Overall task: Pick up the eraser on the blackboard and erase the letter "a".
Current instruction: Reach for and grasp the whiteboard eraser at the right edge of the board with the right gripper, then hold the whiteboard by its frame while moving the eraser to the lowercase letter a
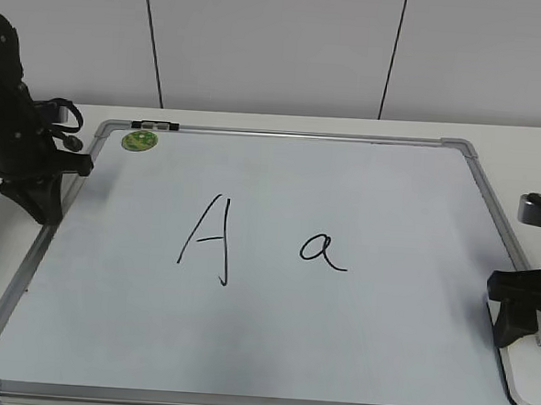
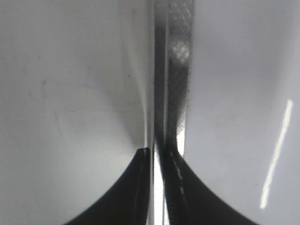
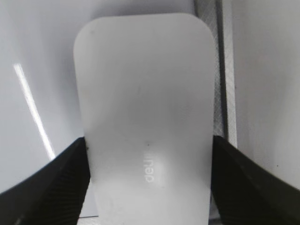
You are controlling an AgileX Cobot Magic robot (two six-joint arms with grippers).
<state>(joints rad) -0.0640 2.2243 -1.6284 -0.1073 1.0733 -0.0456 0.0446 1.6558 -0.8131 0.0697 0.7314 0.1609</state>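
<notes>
The blackboard [image 1: 354, 345] is a white board with a silver frame lying flat on the table. The letter "a" [image 1: 323, 252] is written in black right of its middle. The white eraser [image 1: 528, 379] lies at the board's near right corner. In the right wrist view the eraser [image 3: 145, 93] fills the space between the jaws. My right gripper [image 1: 509, 327] [image 3: 150, 145] touches both of its long sides, shut on it. My left gripper [image 1: 41, 202] [image 2: 154, 151] is shut and empty over the board's left frame [image 2: 180, 70].
A taller capital "A" [image 1: 208, 240] is written left of the "a". A green round sticker [image 1: 138, 140] sits at the board's far left corner, with a small black-and-white piece [image 1: 156, 124] on the top frame. The board frame [image 3: 220, 70] runs beside the eraser.
</notes>
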